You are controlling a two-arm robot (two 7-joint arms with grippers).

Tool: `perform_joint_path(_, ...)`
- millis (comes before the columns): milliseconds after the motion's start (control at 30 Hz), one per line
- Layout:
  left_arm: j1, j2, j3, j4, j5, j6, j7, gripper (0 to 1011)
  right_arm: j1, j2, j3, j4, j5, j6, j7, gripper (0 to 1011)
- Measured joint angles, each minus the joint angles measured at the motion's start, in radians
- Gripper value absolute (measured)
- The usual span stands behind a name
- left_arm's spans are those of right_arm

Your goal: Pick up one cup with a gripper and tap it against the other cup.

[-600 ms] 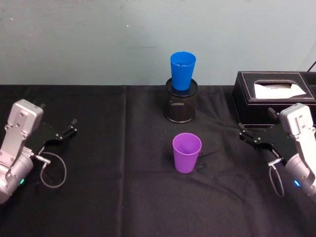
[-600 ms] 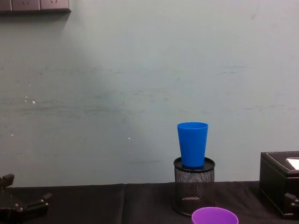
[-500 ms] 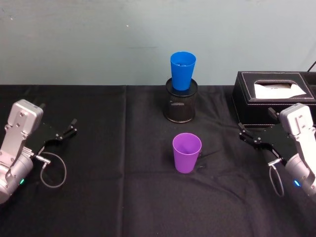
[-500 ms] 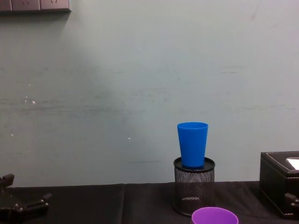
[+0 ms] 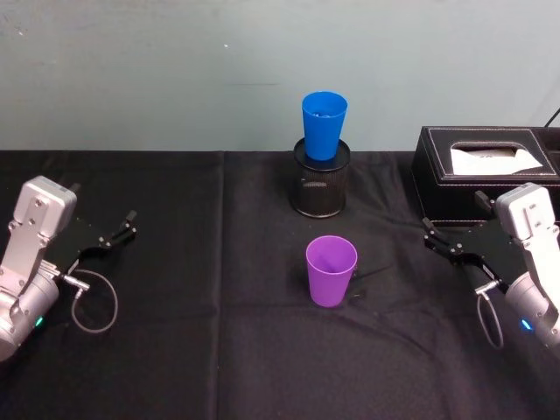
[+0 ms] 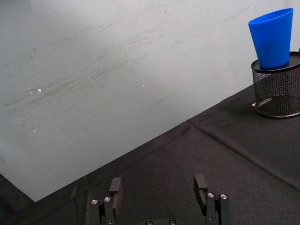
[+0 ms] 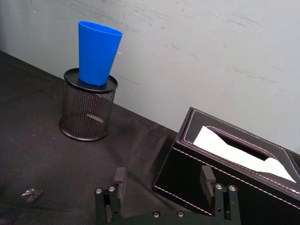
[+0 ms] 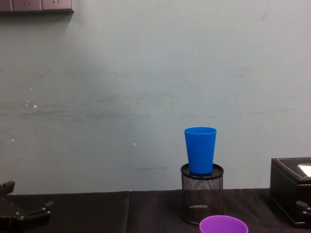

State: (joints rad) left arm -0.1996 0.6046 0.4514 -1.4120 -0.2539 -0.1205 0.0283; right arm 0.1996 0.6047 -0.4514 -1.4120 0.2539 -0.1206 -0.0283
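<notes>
Purple cup (image 5: 331, 271) looks light, slick, crushable: pinch mid-wall. Left gripper (image 5: 118, 231) at nine o'clock, right gripper (image 5: 435, 238) at three, both released.

Cropped at bottom edge of chest view, right of centre: purple cup (image 8: 223, 224), all below rim lost. Cut by right edge there: tissue box (image 8: 290, 193). In plain view on mesh holder (image 5: 319, 188) top: foot of blue cup (image 5: 323, 122). Cropped at bottom of wrist views: left gripper (image 6: 158, 180), right gripper (image 7: 162, 171). Too small to identify, lower left of right wrist view: shiny scrap (image 7: 32, 192).
</notes>
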Motion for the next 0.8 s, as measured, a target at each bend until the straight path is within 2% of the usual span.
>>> perform_joint_path(400,0.000,0.000,0.000,0.000,0.000,0.000,0.000,1000,0.001,-0.002,0.002,-0.003,-0.001,-0.008,0.008,1002)
perform_joint_path(533,0.000,0.000,0.000,0.000,0.000,0.000,0.000,1000,-0.019,-0.007,0.005,-0.014,0.015,-0.037,0.049,1000)
perform_joint_path(800,0.000,0.000,0.000,0.000,0.000,0.000,0.000,1000,-0.109,-0.015,-0.001,-0.047,0.113,-0.108,0.199,1002)
